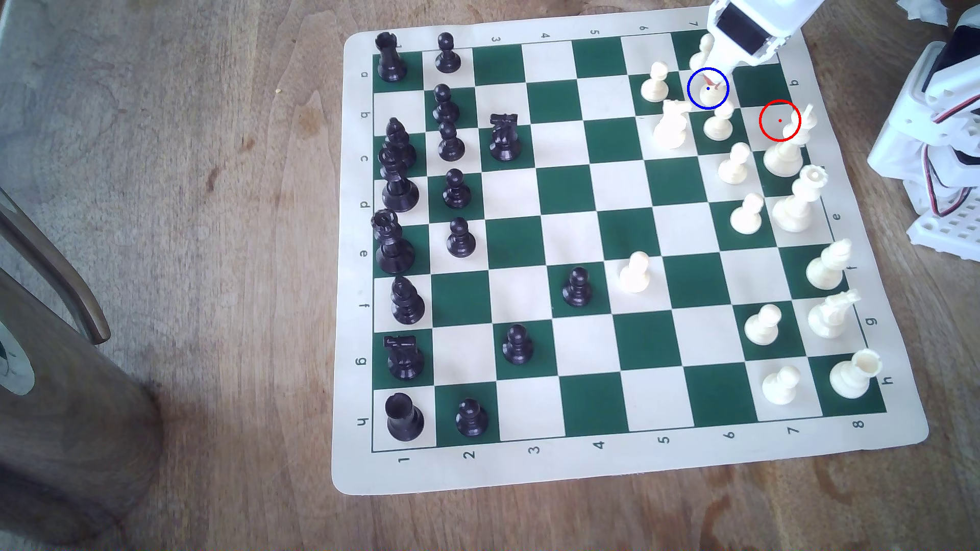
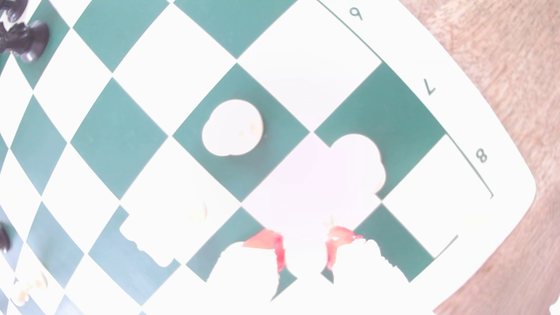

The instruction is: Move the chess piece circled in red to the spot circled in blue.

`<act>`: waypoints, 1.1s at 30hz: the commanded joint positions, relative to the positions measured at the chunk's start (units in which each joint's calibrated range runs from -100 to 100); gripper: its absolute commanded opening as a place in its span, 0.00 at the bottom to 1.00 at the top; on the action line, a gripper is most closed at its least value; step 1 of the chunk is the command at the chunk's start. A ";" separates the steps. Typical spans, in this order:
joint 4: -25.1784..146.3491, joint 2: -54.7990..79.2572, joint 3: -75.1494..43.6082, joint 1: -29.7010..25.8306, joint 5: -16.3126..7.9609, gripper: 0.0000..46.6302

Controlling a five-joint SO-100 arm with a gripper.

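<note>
The chess piece (image 1: 708, 95), a cream-white bit of it, shows inside the blue ring on the spot (image 1: 693, 79), a cream square near the board's far right corner in the exterior view. My gripper (image 1: 713, 83) comes down on it from above, its red-tipped fingers close on either side. In the wrist view the gripper (image 2: 304, 242) has its red fingertips (image 2: 263, 240) a narrow gap apart, and glare washes out what sits between them. The red ring (image 1: 779, 121) marks a bare cream square one file to the exterior view's right.
White pawns (image 1: 657, 82) (image 1: 718, 124) (image 1: 705, 47) and a white knight (image 1: 672, 124) crowd the ringed square. A tall white piece (image 1: 784, 153) stands just below the red ring. Black pieces line the exterior view's left. The arm's base (image 1: 944, 159) sits off the board's right edge.
</note>
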 commanded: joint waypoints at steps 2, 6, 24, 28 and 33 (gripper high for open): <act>-0.78 -1.57 0.33 0.18 0.10 0.25; -0.78 -2.08 0.33 0.49 0.00 0.36; 16.09 -17.19 -14.45 -0.68 -0.24 0.39; 21.25 -26.79 -15.81 -5.06 -0.73 0.38; 17.89 -40.37 -7.74 -8.97 -0.29 0.29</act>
